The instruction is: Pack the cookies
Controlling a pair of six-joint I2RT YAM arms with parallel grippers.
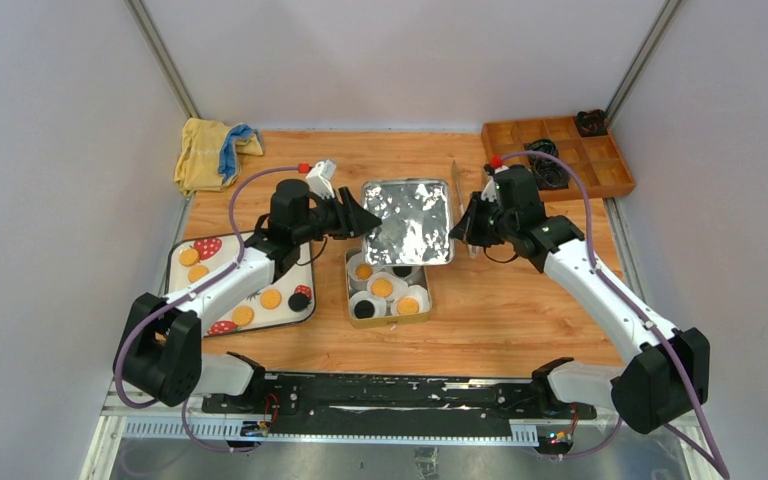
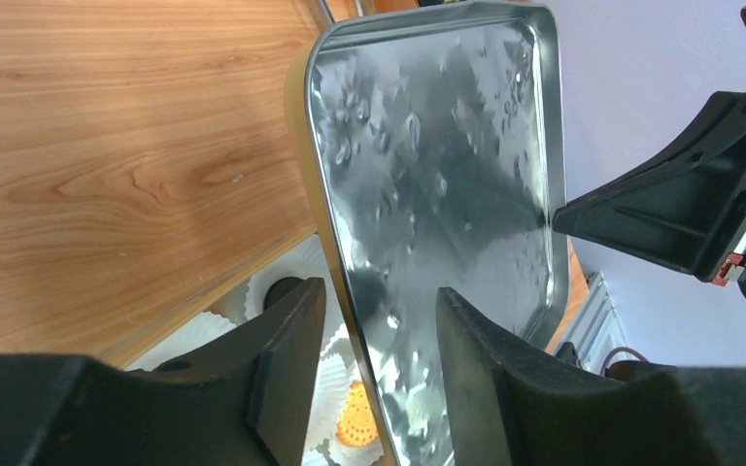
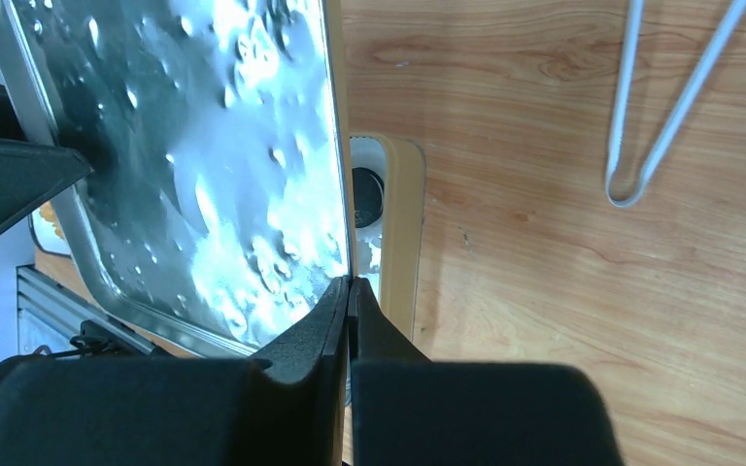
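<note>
A shiny tin lid (image 1: 408, 220) hangs tilted over the far end of an open gold tin (image 1: 430, 300). The tin holds cookies (image 1: 382, 287) in white paper cups, orange and black. More cookies (image 1: 271, 298) lie on a white strawberry-print tray (image 1: 222, 290) at the left. My right gripper (image 1: 468, 228) is shut on the lid's right edge (image 3: 350, 283). My left gripper (image 1: 360, 222) is open, and its jaws (image 2: 379, 291) straddle the lid's left edge (image 2: 437, 146) with gaps on both sides. An orange cookie (image 2: 356, 417) shows below the lid.
Thin metal tongs (image 3: 670, 107) lie on the wood right of the tin. A yellow and blue cloth (image 1: 210, 150) sits at the far left. A wooden compartment tray (image 1: 560, 150) with black items sits at the far right. Walls close in on both sides.
</note>
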